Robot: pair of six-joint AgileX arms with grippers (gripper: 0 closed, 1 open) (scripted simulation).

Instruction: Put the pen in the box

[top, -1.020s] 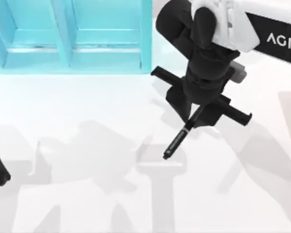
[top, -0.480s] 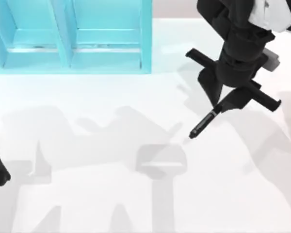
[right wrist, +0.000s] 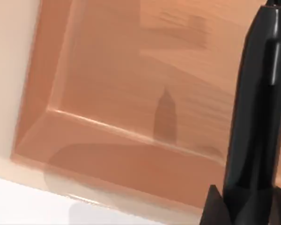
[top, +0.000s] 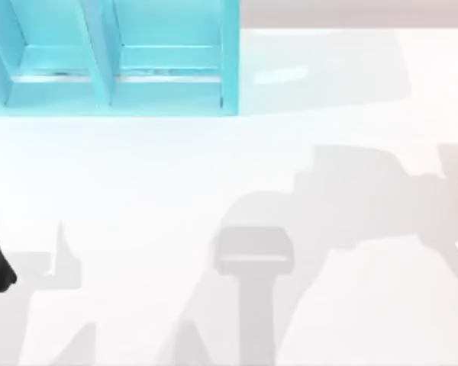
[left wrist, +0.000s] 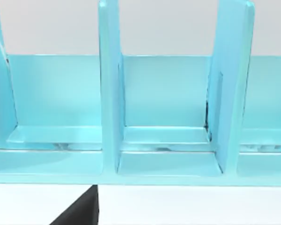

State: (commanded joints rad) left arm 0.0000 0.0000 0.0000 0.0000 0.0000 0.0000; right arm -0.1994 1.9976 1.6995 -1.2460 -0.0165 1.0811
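The pen [right wrist: 257, 103] in my right hand [right wrist: 243, 206] is smooth, glossy black, plastic by the look of it, with a bright streak of light running down its barrel. The hand's own parts around its base are black too, duller and nearly matt. Behind the pen the box [right wrist: 131, 93] has a warm brown, wood-like surface, smooth with a soft sheen and pale highlights on its edges. The desk [top: 214, 168] is plain white and matt. The turquoise rack [left wrist: 107, 93] looks like smooth moulded plastic, faintly glossy on its floor
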